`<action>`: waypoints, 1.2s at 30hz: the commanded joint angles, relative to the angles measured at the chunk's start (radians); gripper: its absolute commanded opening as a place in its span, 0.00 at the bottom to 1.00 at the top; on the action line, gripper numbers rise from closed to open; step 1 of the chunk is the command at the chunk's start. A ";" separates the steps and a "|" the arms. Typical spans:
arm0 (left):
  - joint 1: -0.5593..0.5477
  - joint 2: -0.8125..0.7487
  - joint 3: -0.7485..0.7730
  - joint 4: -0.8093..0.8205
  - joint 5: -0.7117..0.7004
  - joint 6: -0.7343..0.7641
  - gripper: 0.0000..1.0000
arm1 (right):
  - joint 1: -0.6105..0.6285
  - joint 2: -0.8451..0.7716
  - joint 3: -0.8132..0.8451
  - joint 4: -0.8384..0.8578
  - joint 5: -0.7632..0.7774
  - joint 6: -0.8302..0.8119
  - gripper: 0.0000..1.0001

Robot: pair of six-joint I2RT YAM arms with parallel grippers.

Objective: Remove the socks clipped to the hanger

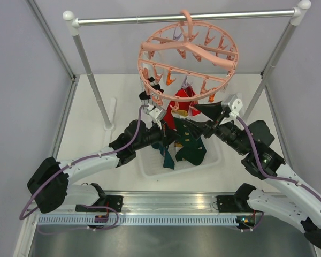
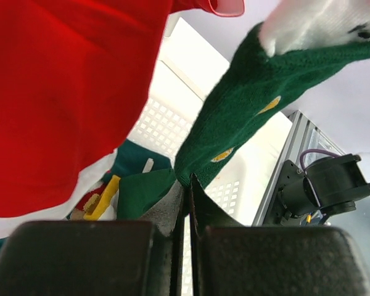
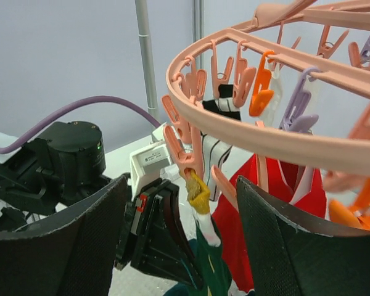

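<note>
The salmon-pink ring hanger (image 1: 188,52) hangs by its hook from the rail, with many small clips dangling. A red sock (image 1: 180,105), a dark green sock (image 1: 190,143) and a white black-striped sock (image 3: 221,154) hang from it. The green sock's yellow toe (image 3: 198,196) sits in a pink clip (image 3: 182,154). My right gripper (image 3: 184,185) is open, one finger on each side of that clip and toe. My left gripper (image 2: 189,182) is shut, pinching the green sock (image 2: 246,105) lower down, beside the red sock (image 2: 61,92).
A white perforated tray (image 1: 150,167) lies on the table under the hanger, with a teal sock (image 1: 166,156) and other socks in it. The silver rail (image 1: 150,19) stands on two slanted posts (image 1: 93,80). Grey walls close both sides.
</note>
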 commanded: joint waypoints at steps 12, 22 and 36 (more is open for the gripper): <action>-0.037 -0.007 0.083 -0.025 -0.036 0.051 0.02 | 0.015 -0.103 -0.126 0.058 -0.009 0.041 0.75; -0.054 0.019 0.120 -0.056 -0.048 0.070 0.02 | 0.042 -0.070 -0.078 0.064 0.094 -0.035 0.76; -0.074 0.028 0.155 -0.094 -0.055 0.090 0.02 | 0.045 0.042 0.032 0.080 0.111 -0.132 0.77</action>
